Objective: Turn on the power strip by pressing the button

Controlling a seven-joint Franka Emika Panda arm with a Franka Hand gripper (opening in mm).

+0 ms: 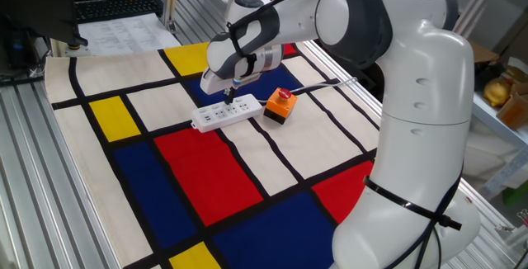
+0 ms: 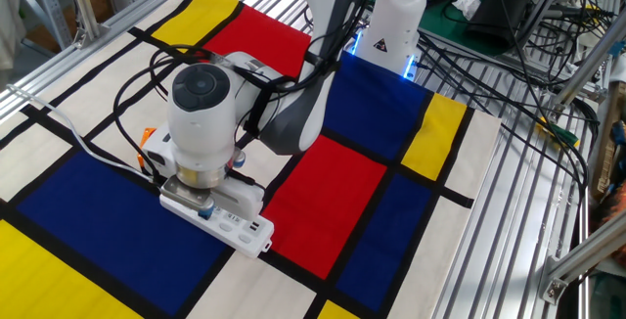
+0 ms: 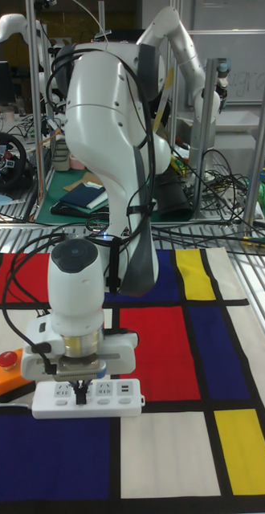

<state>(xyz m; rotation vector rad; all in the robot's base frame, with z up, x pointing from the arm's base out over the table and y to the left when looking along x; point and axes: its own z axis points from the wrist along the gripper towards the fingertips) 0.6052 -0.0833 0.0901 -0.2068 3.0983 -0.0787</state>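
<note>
In the tall fixed view the power strip lies nearest, low and left of centre, its long axis running straight across the frame on the checked cloth; in one fixed view it sits mid-frame and slants from lower left to upper right, its far end just beside the orange box. The gripper comes straight down onto the strip's left-hand part, the dark fingertips at or touching its top face among the sockets. The button cannot be picked out, being too small and covered by the fingers. The tips are close together with nothing held, and the gripper is shut. The wrist hides the strip's far end in the other fixed view, and the orange box is cut off at the left edge of the tall one
</note>
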